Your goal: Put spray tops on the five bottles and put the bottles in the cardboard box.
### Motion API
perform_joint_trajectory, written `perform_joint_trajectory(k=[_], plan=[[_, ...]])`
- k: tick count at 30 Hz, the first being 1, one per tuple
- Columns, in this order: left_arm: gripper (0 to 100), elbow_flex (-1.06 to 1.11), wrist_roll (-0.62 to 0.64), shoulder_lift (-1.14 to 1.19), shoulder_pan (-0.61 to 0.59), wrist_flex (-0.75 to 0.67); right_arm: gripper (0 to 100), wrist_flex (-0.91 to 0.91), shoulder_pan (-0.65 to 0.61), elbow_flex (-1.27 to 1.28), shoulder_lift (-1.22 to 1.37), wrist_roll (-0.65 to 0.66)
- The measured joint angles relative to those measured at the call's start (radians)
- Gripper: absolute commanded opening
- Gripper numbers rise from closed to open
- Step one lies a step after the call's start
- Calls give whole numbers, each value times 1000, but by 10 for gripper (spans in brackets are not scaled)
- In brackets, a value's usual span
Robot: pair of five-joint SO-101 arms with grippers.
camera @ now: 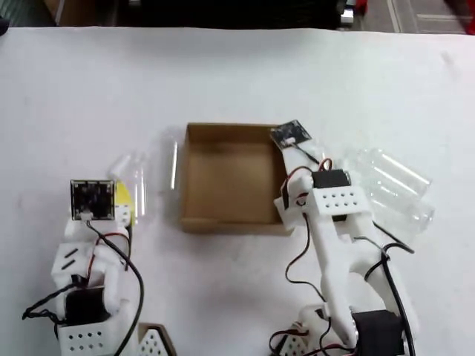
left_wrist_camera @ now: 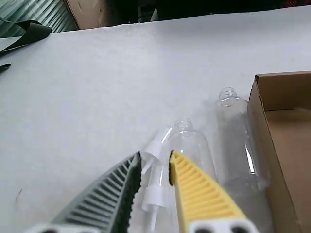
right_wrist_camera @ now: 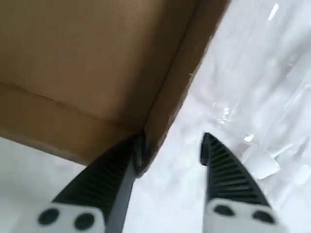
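Observation:
My left gripper (left_wrist_camera: 155,156) is open, its grey and yellow fingers on either side of a white spray top (left_wrist_camera: 151,191) lying on the table. Just past it lie two clear bottles without tops, one (left_wrist_camera: 192,145) beside the spray top and one (left_wrist_camera: 238,141) against the cardboard box (left_wrist_camera: 272,126). From above, these bottles (camera: 137,184) lie left of the box (camera: 194,178). My right gripper (right_wrist_camera: 170,143) is open and straddles a box corner (right_wrist_camera: 146,131), one finger over the box, one outside. More clear bottles (camera: 393,189) lie right of the box.
The right arm (camera: 334,237) stretches along the box's right side, with cables looping beside it. The left arm's base (camera: 85,311) sits at the near left. The white table beyond the box is bare up to its back edge.

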Motion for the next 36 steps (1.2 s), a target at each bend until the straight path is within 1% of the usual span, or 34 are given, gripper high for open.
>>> perform_joint_trajectory(k=[3, 5, 9, 12, 14, 16, 17, 18, 20, 22, 24, 26, 29, 31, 33, 36], plan=[[159, 0, 0, 0, 0, 0, 248, 34, -9, -29, 0, 28], [162, 0, 0, 0, 0, 8, 248, 84, -12, -92, 0, 51], [163, 0, 0, 0, 0, 15, 248, 229, -9, -318, 0, 91], [162, 0, 0, 0, 0, 15, 246, 304, -11, -505, 0, 91], [162, 0, 0, 0, 0, 15, 208, 321, -12, -577, -2, 91], [161, 0, 0, 0, 0, 15, 99, 316, -12, -577, -2, 91], [161, 0, 0, 0, 0, 15, 33, 299, -12, -559, 0, 91], [161, 0, 0, 0, 0, 15, 2, 276, -12, -531, 0, 91], [161, 0, 0, 0, 0, 15, 64, 221, -3, -465, 0, 91], [161, 0, 0, 0, 0, 15, 98, 166, 25, -404, 0, 64], [161, -8, 0, 0, 0, 25, 99, 100, 71, -356, 0, -20], [161, -68, -15, 0, 5, 83, 93, 34, 127, -310, 0, -127], [161, -198, -66, 0, 60, 166, 94, -58, 215, -239, 0, -285], [161, -279, -101, 0, 110, 173, 94, -137, 273, -176, 0, -367], [161, -368, -141, 49, 157, 178, 94, -229, 321, -103, 0, -420], [161, -522, -189, 221, 187, 189, 94, -376, 350, 0, 0, -443]])
